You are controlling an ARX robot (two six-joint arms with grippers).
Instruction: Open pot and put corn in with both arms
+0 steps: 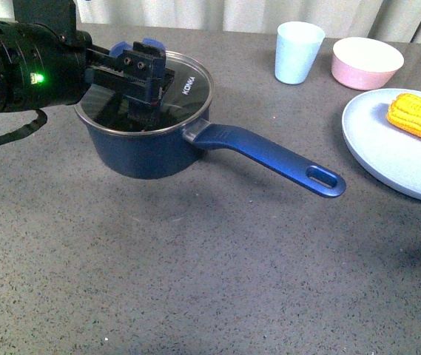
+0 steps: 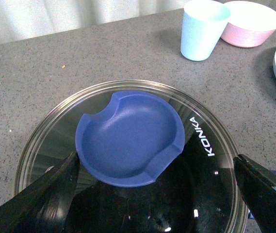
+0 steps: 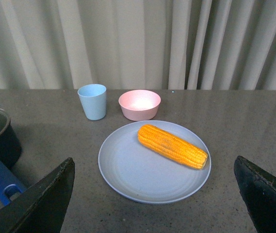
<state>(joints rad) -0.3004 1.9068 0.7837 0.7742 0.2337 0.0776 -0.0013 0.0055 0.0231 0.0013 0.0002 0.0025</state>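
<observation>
- Left arm (image 1: 18, 74): enters from the left edge with its green light lit and reaches over the pot
- Left gripper (image 1: 145, 78): hangs directly above the lid, with its fingers (image 2: 50, 194) spread wide on either side of the blue knob (image 2: 128, 141), pinching nothing
- Pot (image 1: 143, 155): stands on the bench (image 1: 195, 281), left of centre, with the glass lid (image 1: 188, 81) seated on its rim
- Handle (image 1: 269, 155): points right and toward the robot
- Pale blue cup (image 1: 299, 52) and pink bowl (image 1: 367, 63): upright at the back, near each other
- Plate (image 1: 388, 155): at the right edge
- Corn (image 1: 419, 118): lies on the plate, well apart from the pot
- Right gripper (image 3: 154, 162): shown only in the right wrist view, fingers spread and empty, facing the plate
</observation>
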